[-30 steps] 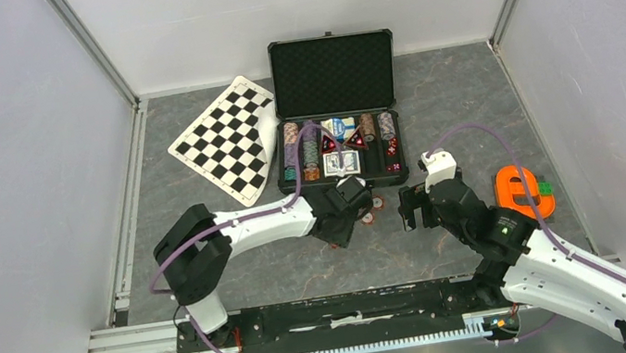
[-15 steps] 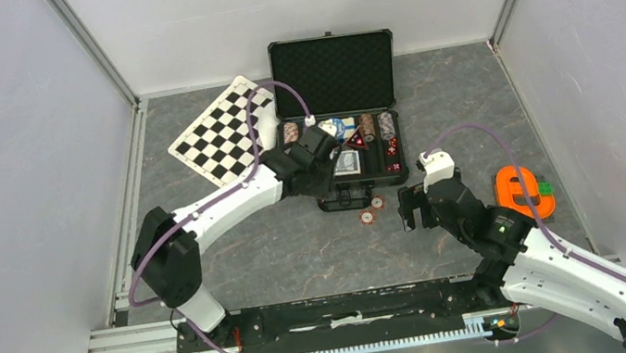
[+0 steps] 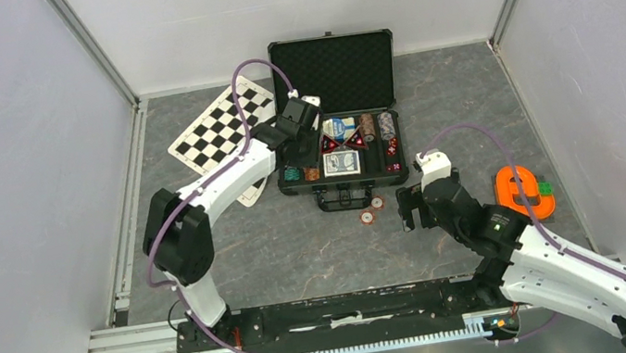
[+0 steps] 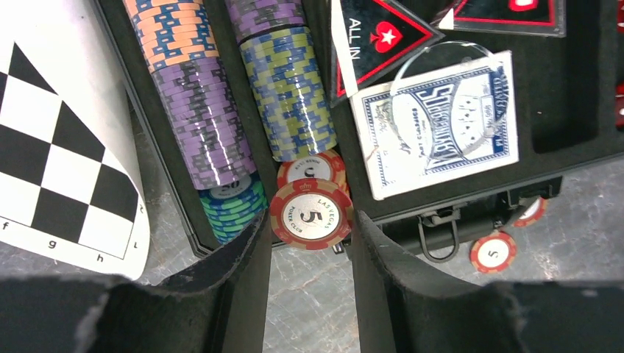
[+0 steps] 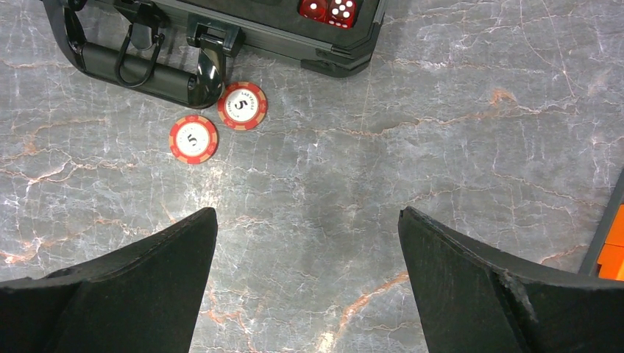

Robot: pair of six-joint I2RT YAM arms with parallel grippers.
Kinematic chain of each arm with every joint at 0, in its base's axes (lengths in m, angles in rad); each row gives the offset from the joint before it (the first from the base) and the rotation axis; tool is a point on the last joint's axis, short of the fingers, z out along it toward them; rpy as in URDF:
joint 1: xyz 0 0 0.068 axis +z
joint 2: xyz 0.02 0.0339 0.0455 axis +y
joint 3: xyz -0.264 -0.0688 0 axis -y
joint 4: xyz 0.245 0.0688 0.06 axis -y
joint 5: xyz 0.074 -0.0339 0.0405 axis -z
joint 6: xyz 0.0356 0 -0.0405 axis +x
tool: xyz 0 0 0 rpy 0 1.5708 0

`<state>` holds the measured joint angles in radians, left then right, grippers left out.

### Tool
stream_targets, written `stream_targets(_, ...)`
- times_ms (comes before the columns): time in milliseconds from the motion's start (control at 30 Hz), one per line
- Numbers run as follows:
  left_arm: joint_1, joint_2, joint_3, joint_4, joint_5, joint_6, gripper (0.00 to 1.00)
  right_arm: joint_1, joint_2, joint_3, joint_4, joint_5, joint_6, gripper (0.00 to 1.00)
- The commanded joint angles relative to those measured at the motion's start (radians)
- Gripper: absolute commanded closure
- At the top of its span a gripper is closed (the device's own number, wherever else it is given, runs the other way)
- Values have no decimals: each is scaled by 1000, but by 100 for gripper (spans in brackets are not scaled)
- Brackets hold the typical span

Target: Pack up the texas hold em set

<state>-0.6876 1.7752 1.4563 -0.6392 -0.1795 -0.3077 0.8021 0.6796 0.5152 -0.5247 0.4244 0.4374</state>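
From above, the left gripper (image 3: pixel 296 137) hangs over the left end of the open case (image 3: pixel 333 75), and the right gripper (image 3: pixel 415 208) sits over the table (image 3: pixel 301 244) just right of two loose chips (image 3: pixel 367 217). The left wrist view has its fingers (image 4: pixel 239 257) pinching a red 5 chip (image 4: pixel 310 215) between them, chip rows (image 4: pixel 294 95) ahead and a card deck (image 4: pixel 441 125) ahead to the right. The right wrist view has that gripper's fingers (image 5: pixel 169 250) spread wide with nothing between, the loose chips ahead-left by the case handle (image 5: pixel 125 70), red dice (image 5: pixel 327 9) beyond.

2 chips (image 3: pixel 377 203) on table (image 3: pixel 301 248) just in frt of case (image 3: pixel 333 75).
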Motion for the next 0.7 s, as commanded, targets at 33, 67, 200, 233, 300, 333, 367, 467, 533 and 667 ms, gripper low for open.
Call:
stream_targets(33, 16, 31, 30, 70, 7, 56, 63, -3, 6, 28, 29, 26, -11, 1)
stream_targets(67, 17, 34, 22, 92, 4, 56, 63, -3, 6, 28, 29, 26, -11, 1)
stream_targets(200, 21, 36, -10, 170, -16, 52, 63, -3, 8, 26, 29, 25, -12, 1)
stream_targets(233, 21, 37, -20, 188, -21, 50, 63, -3, 6, 26, 29, 26, -12, 1)
stream_targets(300, 21, 41, -30, 208, -28, 50, 63, -3, 6, 25, 28, 26, -11, 1)
stream_targets(333, 22, 45, -35, 217, -33, 50, 63, -3, 4, 25, 29, 26, -11, 1)
stream_targets(367, 22, 50, -37, 225, -36, 50, 63, -3, 3, 23, 29, 25, -12, 1)
stream_targets(467, 22, 53, -67, 263, -51, 48, 63, -2, 2, 23, 29, 26, -10, 1)
stream_targets(533, 21, 40, -102, 303, -62, 43, 63, -3, 2, 22, 29, 26, -9, 1)
stream_targets(667, 20, 2, -198, 415, -93, 37, 63, -3, 3, 22, 28, 24, -6, 1)
